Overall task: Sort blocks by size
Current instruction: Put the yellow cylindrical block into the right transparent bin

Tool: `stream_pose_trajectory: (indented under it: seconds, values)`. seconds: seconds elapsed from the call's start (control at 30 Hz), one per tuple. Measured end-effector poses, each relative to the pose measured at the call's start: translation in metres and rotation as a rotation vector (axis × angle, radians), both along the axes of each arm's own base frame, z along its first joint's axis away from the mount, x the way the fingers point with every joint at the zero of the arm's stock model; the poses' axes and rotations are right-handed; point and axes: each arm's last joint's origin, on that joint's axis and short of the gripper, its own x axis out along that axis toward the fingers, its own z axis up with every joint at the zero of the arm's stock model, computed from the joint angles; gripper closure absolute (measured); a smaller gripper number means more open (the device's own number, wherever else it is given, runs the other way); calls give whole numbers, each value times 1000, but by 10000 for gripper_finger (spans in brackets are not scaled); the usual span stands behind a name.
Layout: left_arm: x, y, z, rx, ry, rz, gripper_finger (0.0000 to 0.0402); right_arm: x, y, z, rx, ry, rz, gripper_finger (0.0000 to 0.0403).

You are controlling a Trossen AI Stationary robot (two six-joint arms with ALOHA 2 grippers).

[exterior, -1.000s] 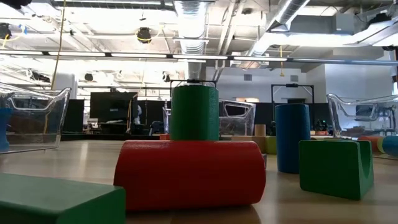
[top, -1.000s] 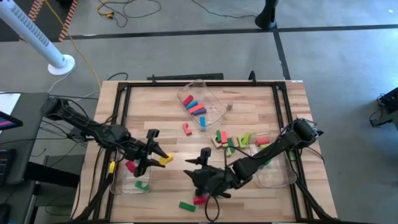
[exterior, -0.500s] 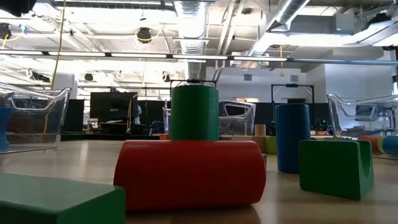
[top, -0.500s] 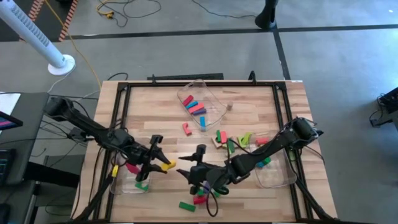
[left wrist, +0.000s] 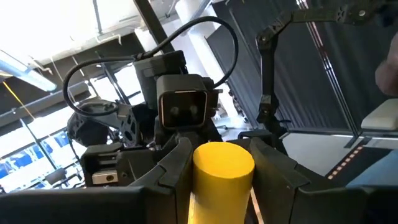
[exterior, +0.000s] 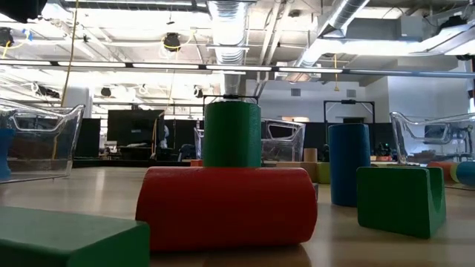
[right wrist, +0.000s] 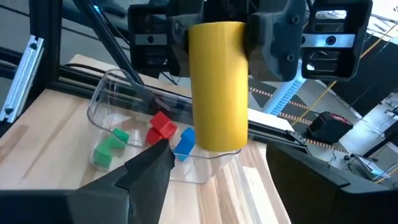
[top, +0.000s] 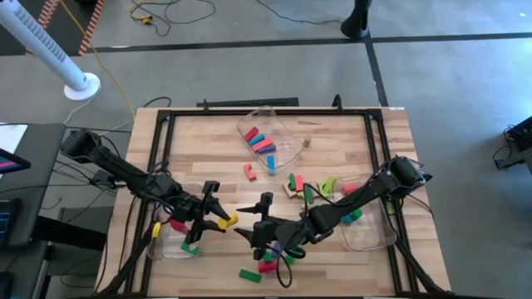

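Holding a yellow cylinder (right wrist: pixel 217 86), the left gripper (top: pixel 218 223) faces the open right gripper (top: pixel 253 236) above the desk (top: pixel 332 141). Align carefully before any handover.

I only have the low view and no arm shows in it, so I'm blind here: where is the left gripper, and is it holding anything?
Observer: The left gripper is beside the left-hand clear bin, shut on a yellow cylinder.
Operator: And the right one?
Observer: The right gripper faces that cylinder, fingers open, not gripping it.
Operator: Anything in that bin?
Observer: Red, green and blue blocks.
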Motion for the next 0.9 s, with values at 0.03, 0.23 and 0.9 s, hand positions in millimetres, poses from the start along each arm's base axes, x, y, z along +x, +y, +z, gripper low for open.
stream_pose_trajectory:
  seconds: [0.03,0.23,0.9]
  values:
    - [0,0,0,-1,0,0,278,0,0,1,-1,-6,2,111]
    - [0,0,0,-9,0,-2,278,5,-4,5,28,-41,75,112]
    - [12,-5,-9,-18,-49,3,278,10,-17,1,74,-10,65,115]
